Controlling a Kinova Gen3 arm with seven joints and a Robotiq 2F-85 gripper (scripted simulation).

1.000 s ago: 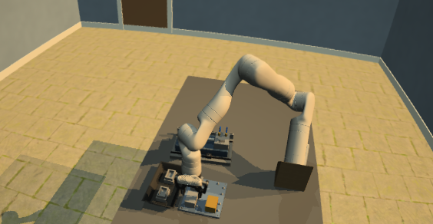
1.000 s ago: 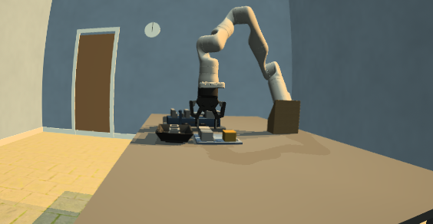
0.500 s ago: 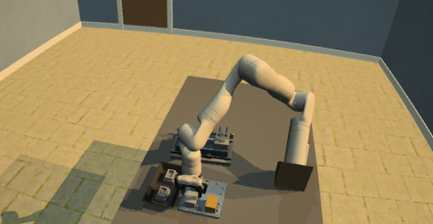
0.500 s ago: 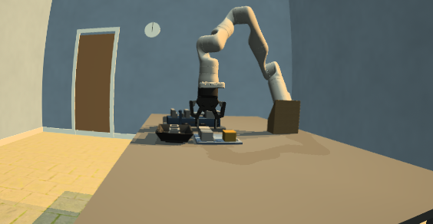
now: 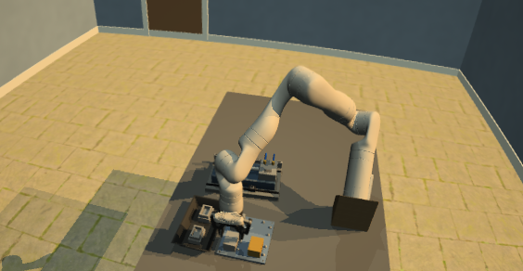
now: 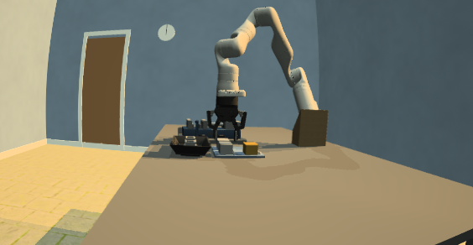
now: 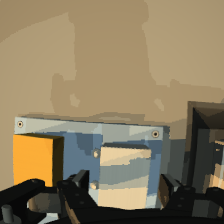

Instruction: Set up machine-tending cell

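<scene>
My gripper (image 5: 232, 224) hangs fingers-down over the infeed plate (image 5: 246, 242), open and empty. It also shows in the exterior view (image 6: 226, 134) and the wrist view (image 7: 122, 192). An aluminium blank (image 5: 230, 242) lies flat on the plate just below and between the fingers, seen too in the wrist view (image 7: 125, 165). A brass blank (image 5: 255, 246) lies flat on the plate beside it, at the left of the wrist view (image 7: 32, 160). The vise (image 5: 250, 177) stands behind the plate, partly hidden by the arm. Its opening is hidden.
The dark outfeed tray (image 5: 199, 226) sits beside the plate and holds two finished parts (image 5: 205, 213) (image 5: 197, 232). Its wall shows at the right of the wrist view (image 7: 205, 150). The arm's brown base block (image 5: 354, 212) stands at the table's right.
</scene>
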